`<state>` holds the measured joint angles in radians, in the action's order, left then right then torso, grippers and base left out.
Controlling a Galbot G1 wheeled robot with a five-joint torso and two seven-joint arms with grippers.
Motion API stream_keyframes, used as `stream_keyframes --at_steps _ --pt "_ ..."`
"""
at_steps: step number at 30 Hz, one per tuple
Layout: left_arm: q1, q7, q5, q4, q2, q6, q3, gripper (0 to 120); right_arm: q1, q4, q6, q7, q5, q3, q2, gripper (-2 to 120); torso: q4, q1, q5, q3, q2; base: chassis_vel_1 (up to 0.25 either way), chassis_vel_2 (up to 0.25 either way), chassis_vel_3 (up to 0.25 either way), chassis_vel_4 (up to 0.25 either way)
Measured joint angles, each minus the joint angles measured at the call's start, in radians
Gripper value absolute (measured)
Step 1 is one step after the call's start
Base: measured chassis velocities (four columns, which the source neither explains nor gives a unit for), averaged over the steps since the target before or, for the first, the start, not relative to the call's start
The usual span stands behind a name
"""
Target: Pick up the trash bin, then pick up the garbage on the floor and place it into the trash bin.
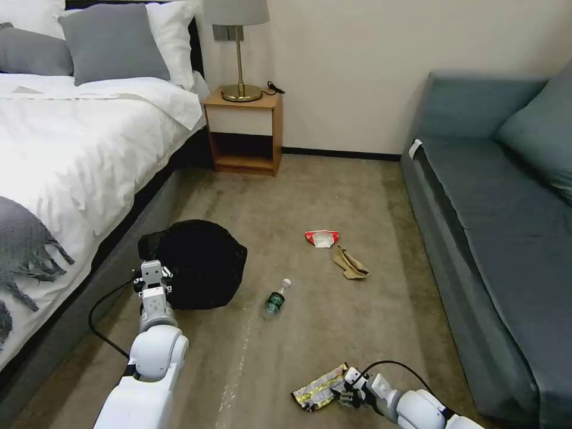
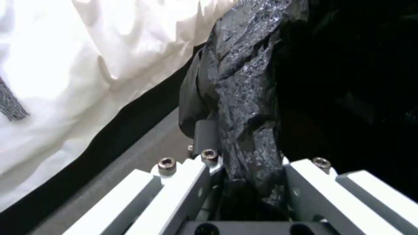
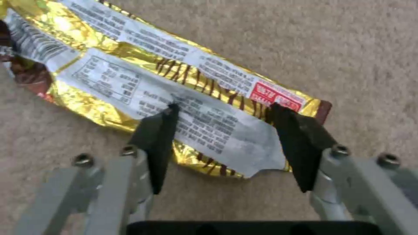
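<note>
The trash bin (image 1: 199, 262), wrapped in a crinkled black bag, is held up off the carpet beside the bed. My left gripper (image 1: 152, 275) is at its near-left rim, shut on the bagged rim (image 2: 244, 130). A yellow-silver snack wrapper (image 1: 319, 387) lies flat on the carpet in the near foreground. My right gripper (image 1: 344, 392) is low at its end, open, its black fingers (image 3: 159, 140) standing over the wrapper (image 3: 174, 94) on either side. A clear bottle (image 1: 277, 297) with a green label, a red-and-white packet (image 1: 322, 238) and a tan scrap (image 1: 350, 264) lie farther out on the floor.
A bed (image 1: 71, 155) with white covers runs along the left. A grey sofa (image 1: 500, 238) lines the right. A wooden nightstand (image 1: 244, 131) with a lamp stands against the far wall. Open carpet (image 1: 333, 185) lies between them.
</note>
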<state>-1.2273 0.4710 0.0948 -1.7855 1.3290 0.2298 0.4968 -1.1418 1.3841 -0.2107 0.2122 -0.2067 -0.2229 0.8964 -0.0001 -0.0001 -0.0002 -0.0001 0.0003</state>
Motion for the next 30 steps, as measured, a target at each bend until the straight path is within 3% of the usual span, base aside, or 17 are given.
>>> stream_keyframes --at_steps 3,5,13,17,21,24,30 --pt "0.0 0.0 0.0 0.0 0.0 -0.001 0.0 3 -0.001 -0.001 0.003 0.005 0.003 0.0 0.001 51 0.0 0.0 0.0001 0.0 0.0 0.0 0.0 0.0 0.0" --pt "0.0 -0.001 0.0 0.001 0.001 -0.004 0.001 3 -0.003 -0.001 0.005 0.013 0.008 0.0 0.001 39 0.0001 0.0 0.0006 0.0 0.0 0.0 0.0 0.0 0.0" --pt "-0.006 -0.002 0.001 0.003 0.002 -0.01 0.003 3 -0.002 -0.008 0.009 0.031 0.014 0.002 0.007 28 0.0001 0.0 0.0002 0.0 0.0 0.0 0.0 0.0 0.0" --pt "-0.007 -0.002 0.002 0.004 0.002 -0.014 0.004 3 -0.002 -0.02 0.026 0.041 0.017 0.006 0.01 16 0.0003 0.0 0.0008 0.0 0.0 0.0 0.0 0.0 0.0" --pt "-0.004 -0.002 0.006 0.005 0.002 -0.015 0.008 3 -0.001 -0.024 0.029 0.045 0.017 0.011 0.01 12 0.0005 0.0 0.0008 0.0 0.0 0.0 0.0 0.0 0.0" --pt "0.004 -0.001 0.01 0.011 -0.005 -0.015 0.011 3 0.004 -0.032 0.031 0.048 0.018 0.022 0.009 0 0.0002 0.0 0.0003 0.0 0.0 0.0 0.0 0.0 0.0" --pt "0.007 -0.001 0.012 0.013 -0.008 -0.015 0.011 3 0.008 -0.039 0.038 0.05 0.016 0.029 0.009 0 0.0001 0.0 0.0002 0.0 0.0 0.0 0.0 0.0 0.0"
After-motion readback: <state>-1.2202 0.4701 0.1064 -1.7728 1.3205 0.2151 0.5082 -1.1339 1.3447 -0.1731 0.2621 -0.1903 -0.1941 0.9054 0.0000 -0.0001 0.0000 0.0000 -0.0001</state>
